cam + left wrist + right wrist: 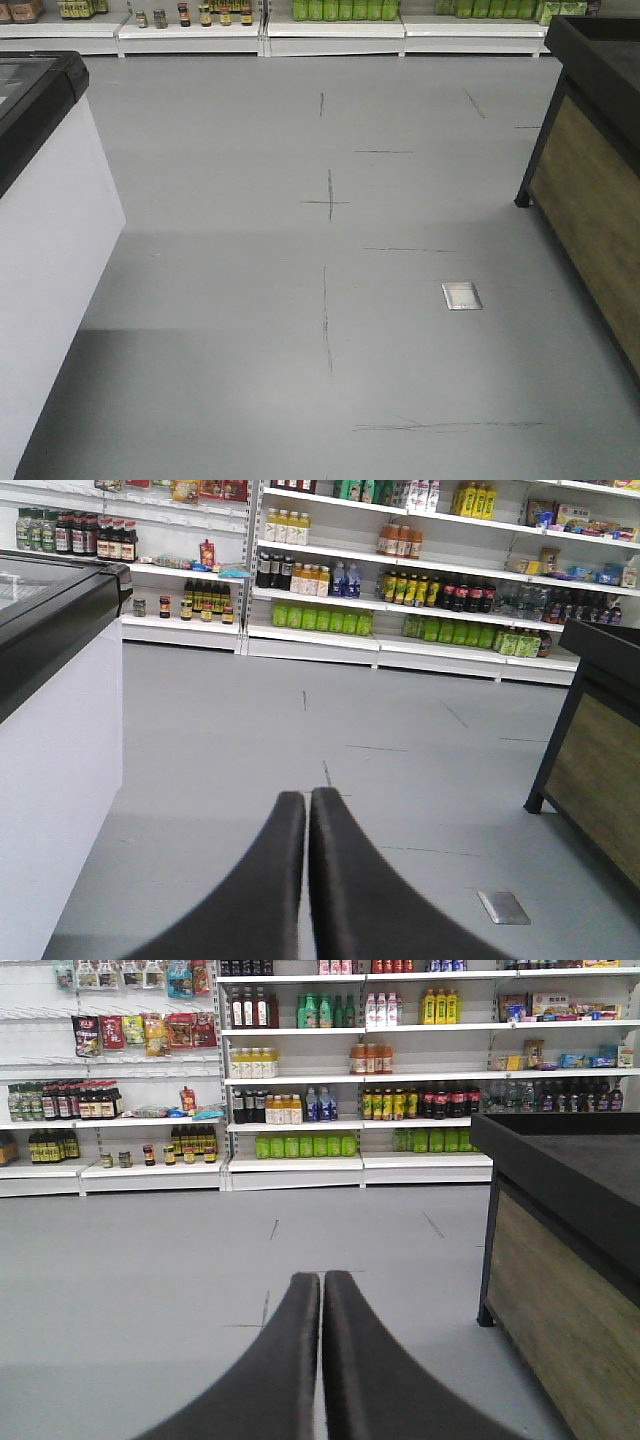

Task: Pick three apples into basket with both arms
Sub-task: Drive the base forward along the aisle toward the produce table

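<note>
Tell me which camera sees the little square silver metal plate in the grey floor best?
The exterior front-facing view: the square silver metal plate sits whole in the open floor. The left wrist view catches the plate slanted near the bottom corner. The right wrist view does not show it.

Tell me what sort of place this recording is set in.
Probably a small supermarket: shelves of bottled drinks along the back wall, a white chest freezer on the left, and a black-topped wooden display stand on the right.

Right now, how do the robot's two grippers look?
The left gripper and right gripper look alike: two matte black fingers each, broad at the base, curving to narrow rounded tips. No cables or markings show; the arms are out of view.
</note>
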